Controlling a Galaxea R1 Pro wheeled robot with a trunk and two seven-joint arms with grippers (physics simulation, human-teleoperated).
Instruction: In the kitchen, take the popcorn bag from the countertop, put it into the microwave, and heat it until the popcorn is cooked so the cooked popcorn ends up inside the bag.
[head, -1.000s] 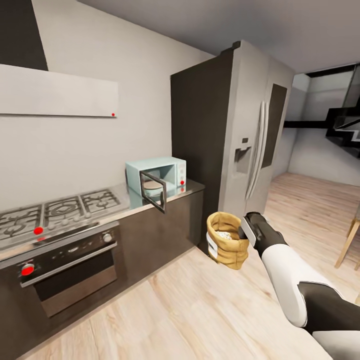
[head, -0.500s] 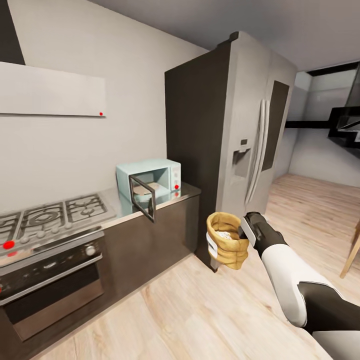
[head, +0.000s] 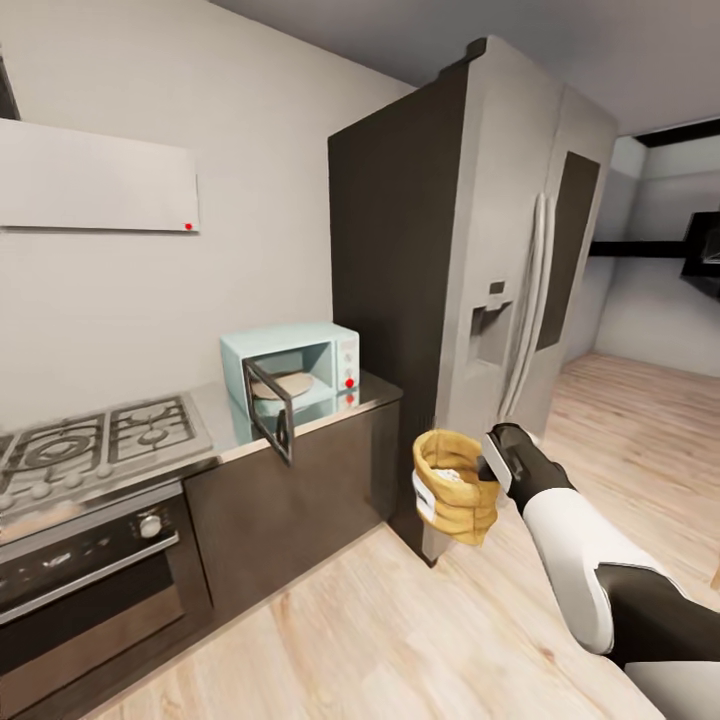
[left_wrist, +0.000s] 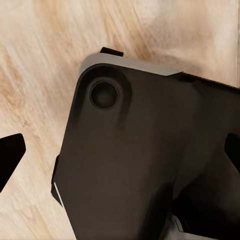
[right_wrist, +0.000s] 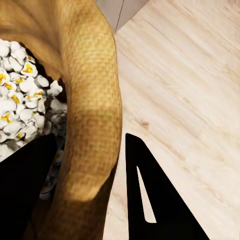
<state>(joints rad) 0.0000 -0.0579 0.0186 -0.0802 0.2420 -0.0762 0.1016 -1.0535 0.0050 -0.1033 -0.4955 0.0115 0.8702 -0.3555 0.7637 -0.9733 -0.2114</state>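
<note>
The microwave (head: 291, 376) sits on the countertop (head: 330, 407), right of the hob (head: 90, 447), with a small gap to the fridge (head: 470, 290).

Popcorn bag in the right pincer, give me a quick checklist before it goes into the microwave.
1. Bag held: right pincer grips the rolled rim of the popcorn bag, one finger inside, one outside. Ok.
2. Bag upright, popcorn inside. Ok.
3. Microwave door open. Ok.
4. Space inside: a round plate lies in the opening; whether the bag fits, cannot tell.
5. Reach: bag hangs over the floor, below the countertop and apart from it. Not ok yet.
6. Left pincer state: cannot tell.
</note>
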